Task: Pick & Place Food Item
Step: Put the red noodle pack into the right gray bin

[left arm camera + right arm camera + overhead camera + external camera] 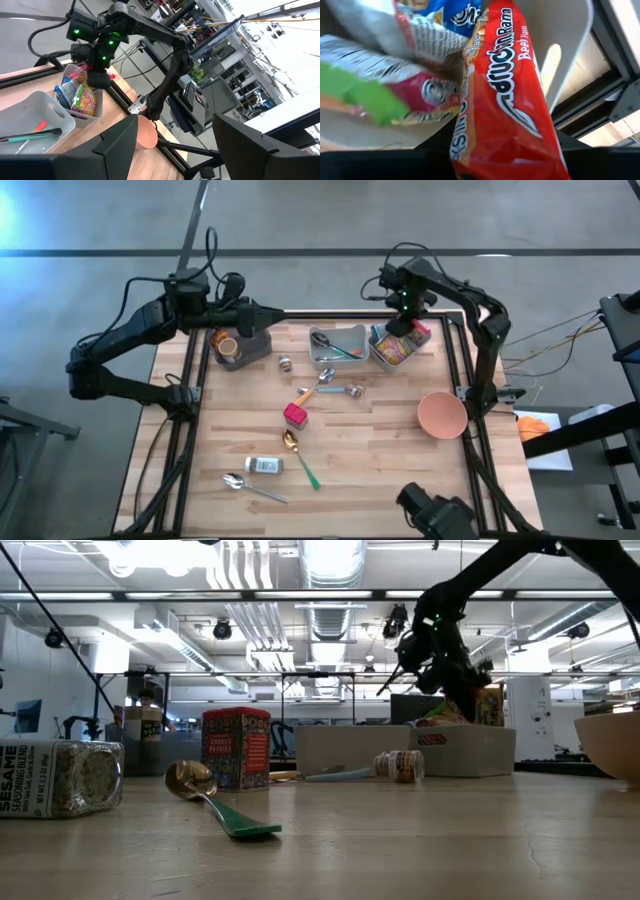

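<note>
Sesame jar [58,776] is lying nearest the low camera, beside a gold spoon [212,795]. Open tabletop [370,450] is stretching toward the near edge. Right gripper [398,326] is hanging over the far-right snack bin [428,335], narrowly clamping a red ramen packet [507,107]. Left gripper [272,315] is waiting wide, holding nothing, at the far-left edge

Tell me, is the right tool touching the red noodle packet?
Touching. The right wrist view shows the red noodle packet running straight down between the right tool's dark fingers, pinched there. In the high view the tool sits over the snack bin.
</note>
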Tool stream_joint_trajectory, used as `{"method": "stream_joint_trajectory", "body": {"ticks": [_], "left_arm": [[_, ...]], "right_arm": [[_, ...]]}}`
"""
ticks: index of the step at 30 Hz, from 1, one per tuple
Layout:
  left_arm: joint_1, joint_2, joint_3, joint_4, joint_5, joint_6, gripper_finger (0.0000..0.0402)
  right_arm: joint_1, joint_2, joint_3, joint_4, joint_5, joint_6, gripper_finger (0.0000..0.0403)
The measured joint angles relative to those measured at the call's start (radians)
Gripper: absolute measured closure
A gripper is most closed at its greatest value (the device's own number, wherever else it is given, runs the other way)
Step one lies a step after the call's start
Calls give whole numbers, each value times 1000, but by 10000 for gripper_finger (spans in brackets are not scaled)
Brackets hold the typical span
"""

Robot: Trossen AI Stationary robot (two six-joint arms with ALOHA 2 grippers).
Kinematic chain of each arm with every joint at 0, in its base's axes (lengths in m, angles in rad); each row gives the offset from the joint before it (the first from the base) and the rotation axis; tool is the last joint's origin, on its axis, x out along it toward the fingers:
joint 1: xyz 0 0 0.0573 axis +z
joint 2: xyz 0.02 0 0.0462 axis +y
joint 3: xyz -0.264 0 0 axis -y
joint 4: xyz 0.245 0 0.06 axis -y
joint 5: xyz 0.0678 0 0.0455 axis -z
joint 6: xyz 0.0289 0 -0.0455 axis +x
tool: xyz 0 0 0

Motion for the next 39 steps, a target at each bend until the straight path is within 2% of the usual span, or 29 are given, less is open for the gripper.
{"method": "stream_joint_trajectory", "body": {"ticks": [4,9,12,31,39], "left_arm": [[0,0,0,-9,0,0,142],[0,0,0,-21,0,-8,142],[0,0,0,-21,0,-8,142],[0,0,0,-20,0,-9,142],[0,0,0,-20,0,-9,142]], "right_arm": [[1,40,0,1,2,-1,282],[0,56,-6,11,1,-11,232],[1,51,-6,27,-2,-20,219],[-2,44,-7,31,-38,-50,212],[-8,-14,-7,40,-63,-54,212]]}}
